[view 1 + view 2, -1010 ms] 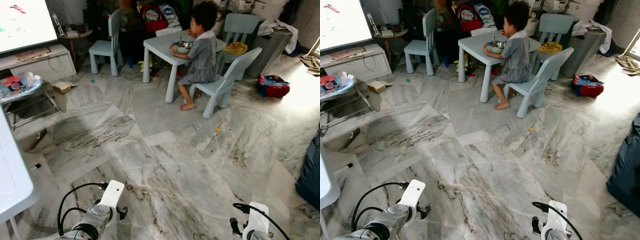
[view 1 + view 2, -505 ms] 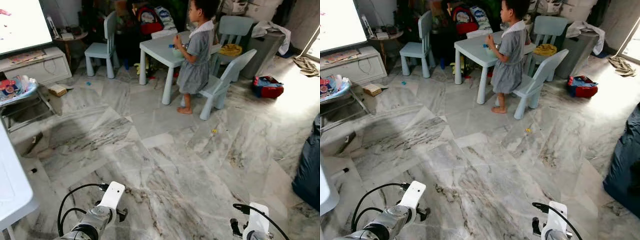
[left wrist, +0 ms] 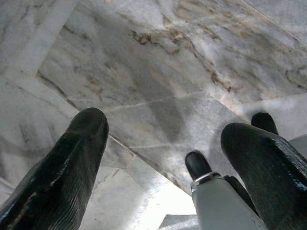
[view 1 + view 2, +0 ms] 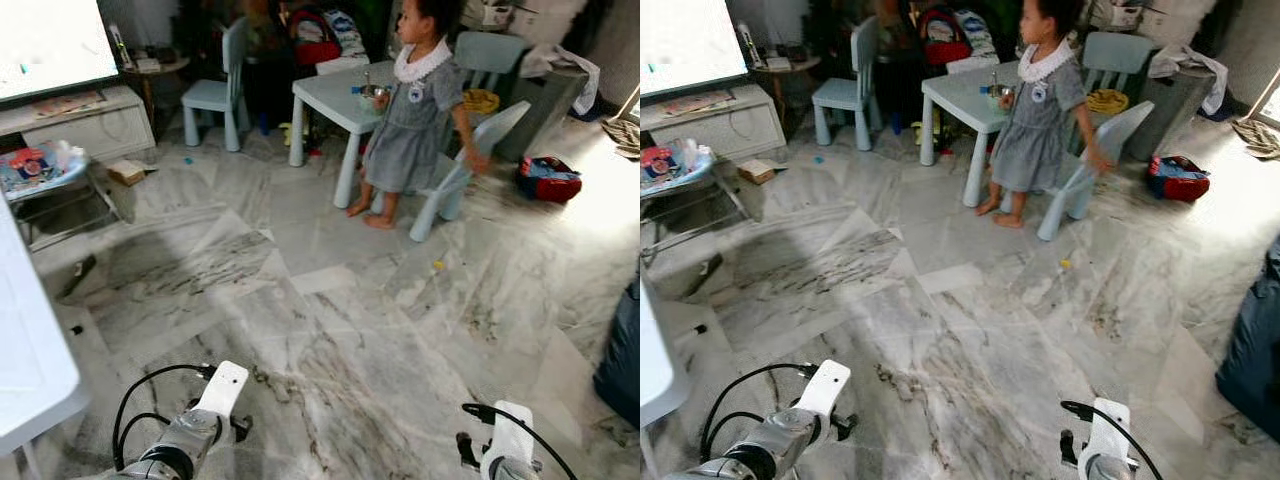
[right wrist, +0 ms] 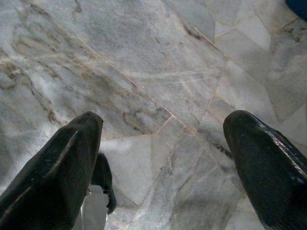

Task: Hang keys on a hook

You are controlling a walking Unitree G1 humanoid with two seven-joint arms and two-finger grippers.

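Barely begun, apparently. Left gripper [image 3: 163,158] and right gripper [image 5: 163,158] hang spread apart, empty, above marble floor [image 4: 350,300]. No keys or hook identifiable ahead; both left to find.

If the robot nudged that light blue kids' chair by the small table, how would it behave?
The light blue chair looks like moulded plastic, so probably light and stiff. On smooth marble floor it would likely slide easily. A person holds its tall back, which could make it tip if pushed high.
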